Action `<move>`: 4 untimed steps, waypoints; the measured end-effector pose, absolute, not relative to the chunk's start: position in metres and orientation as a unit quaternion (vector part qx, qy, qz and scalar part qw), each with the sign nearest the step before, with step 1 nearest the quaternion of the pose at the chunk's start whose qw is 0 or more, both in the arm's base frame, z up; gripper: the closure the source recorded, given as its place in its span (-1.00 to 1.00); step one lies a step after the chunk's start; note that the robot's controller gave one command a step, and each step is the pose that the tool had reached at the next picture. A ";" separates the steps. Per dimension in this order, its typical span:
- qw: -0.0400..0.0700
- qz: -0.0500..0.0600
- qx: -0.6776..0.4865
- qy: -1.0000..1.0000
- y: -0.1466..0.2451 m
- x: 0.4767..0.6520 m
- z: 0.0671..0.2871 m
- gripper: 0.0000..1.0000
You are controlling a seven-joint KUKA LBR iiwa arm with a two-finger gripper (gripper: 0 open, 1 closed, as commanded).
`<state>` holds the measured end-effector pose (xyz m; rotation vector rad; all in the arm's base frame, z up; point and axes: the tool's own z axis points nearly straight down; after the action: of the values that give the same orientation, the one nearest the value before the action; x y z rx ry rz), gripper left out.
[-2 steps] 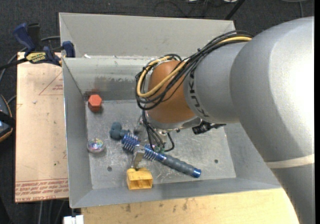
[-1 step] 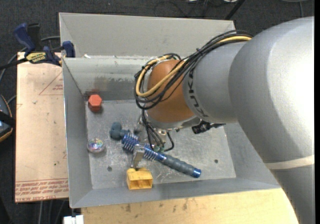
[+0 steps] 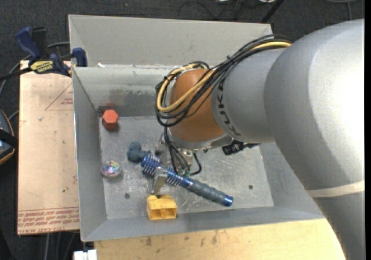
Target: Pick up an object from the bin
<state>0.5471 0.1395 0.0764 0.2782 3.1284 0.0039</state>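
Grey metal bin (image 3: 87, 148) with loose contents, viewed from above. The gripper (image 3: 159, 180) is lowered to the bin floor, in the front half of the bin. It sits directly on the ribbed part of a blue ribbed rod (image 3: 203, 190). This rod lies slantwise across the floor: one ribbed stretch shows just up and left of the gripper, another just to its right. From there a smooth blue shaft runs away to the right and toward the front wall. Whether the gripper is open or closed, and whether it has hold of the rod, cannot be told, as the rod and the wrist mask its tip.

Other contents, by distance from the gripper:
- A yellow block (image 3: 161, 208) lies just in front of it, near the front wall.
- A blue-grey lump (image 3: 136, 151) lies close on its left, at the rod's upper end.
- A clear round piece (image 3: 110, 169) lies farther left, near the left wall.
- A red-orange hexagonal block (image 3: 110, 119) lies well apart, up and left, in the back-left corner.

Above the gripper, the wrist carries an orange cover (image 3: 194, 111) looped with cables (image 3: 165, 87). The grey arm (image 3: 301, 96) enters from the right.
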 end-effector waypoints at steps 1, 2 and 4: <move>0.001 0.001 0.089 0.996 0.140 0.548 0.077 -1.00; 0.003 0.002 0.089 0.996 0.141 0.549 0.079 1.00; 0.000 0.001 0.088 0.996 0.142 0.550 0.138 1.00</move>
<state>0.5504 0.1421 0.1376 0.2765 3.1294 0.0026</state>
